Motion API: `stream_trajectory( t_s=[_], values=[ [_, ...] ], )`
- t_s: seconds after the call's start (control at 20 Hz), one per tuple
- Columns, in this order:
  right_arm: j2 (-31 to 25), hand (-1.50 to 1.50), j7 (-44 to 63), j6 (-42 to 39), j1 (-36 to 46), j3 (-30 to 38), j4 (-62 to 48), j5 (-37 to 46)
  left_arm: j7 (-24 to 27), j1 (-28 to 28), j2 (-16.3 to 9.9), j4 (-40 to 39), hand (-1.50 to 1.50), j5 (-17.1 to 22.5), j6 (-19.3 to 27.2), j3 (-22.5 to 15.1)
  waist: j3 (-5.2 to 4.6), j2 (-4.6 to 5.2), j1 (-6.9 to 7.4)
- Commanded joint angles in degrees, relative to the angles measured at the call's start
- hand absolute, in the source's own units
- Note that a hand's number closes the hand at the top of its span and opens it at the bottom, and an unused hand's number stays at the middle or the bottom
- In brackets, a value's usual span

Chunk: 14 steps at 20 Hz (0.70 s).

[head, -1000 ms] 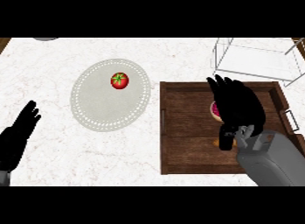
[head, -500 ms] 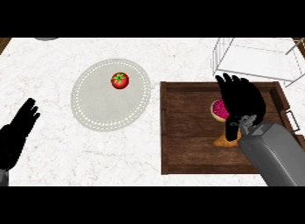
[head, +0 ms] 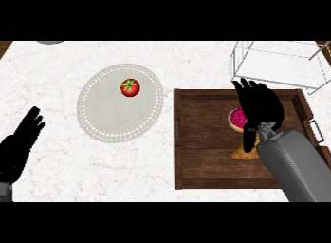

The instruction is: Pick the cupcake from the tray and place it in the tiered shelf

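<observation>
A cupcake with pink frosting (head: 235, 118) stands in the dark wooden tray (head: 203, 142) at the right of the counter. My right hand (head: 261, 107) hovers over its right side with straight fingers pointing away from me, hiding part of it. Its thumb reaches down along the cupcake's near side. A brown object (head: 241, 153) lies in the tray just below the thumb. The white wire tiered shelf (head: 280, 64) stands behind the tray at the upper right. My left hand (head: 15, 144) rests open at the lower left edge.
A red tomato (head: 130, 87) sits on a white oval placemat (head: 119, 111) left of the tray. A grey rim (head: 50, 42) shows at the counter's back left. Wooden edges border the marble counter at both upper corners.
My right hand has shifted right and toward the back of the tray, uncovering more of the cupcake's pink top. The left hand has barely moved.
</observation>
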State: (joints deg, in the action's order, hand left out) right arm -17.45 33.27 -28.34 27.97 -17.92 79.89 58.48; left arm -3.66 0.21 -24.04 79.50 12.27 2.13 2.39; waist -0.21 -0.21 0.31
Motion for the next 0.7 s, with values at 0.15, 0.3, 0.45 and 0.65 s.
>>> stream_trajectory(
  t_s=[0.15, 0.3, 0.45, 0.65],
  values=[
    [1.80, -1.50, -2.09, -1.58, 0.07, 2.74, -3.22, 2.12, -1.66, -1.47, 1.61, 0.27, 0.00, -2.53, -0.62, 1.56, 0.21, 0.21, -0.15],
    [3.24, 1.50, -4.59, 4.46, -1.92, 3.56, -6.87, 2.87, 0.47, 1.63, 0.30, 0.22, 0.00, -1.27, -3.55, 3.91, 0.21, 0.26, 0.03],
    [-0.13, 1.50, -9.46, 2.42, 0.95, 4.41, -9.70, 3.40, -2.09, -0.89, 2.35, 0.51, 0.00, -3.51, -1.54, 2.16, 0.22, 0.27, -0.03],
    [2.39, 1.50, -8.77, 4.80, -0.24, 1.74, -8.04, 7.10, -0.57, -0.84, 3.07, 0.23, 0.00, -3.65, -2.53, 3.30, 0.21, 0.22, -0.07]
  ],
)
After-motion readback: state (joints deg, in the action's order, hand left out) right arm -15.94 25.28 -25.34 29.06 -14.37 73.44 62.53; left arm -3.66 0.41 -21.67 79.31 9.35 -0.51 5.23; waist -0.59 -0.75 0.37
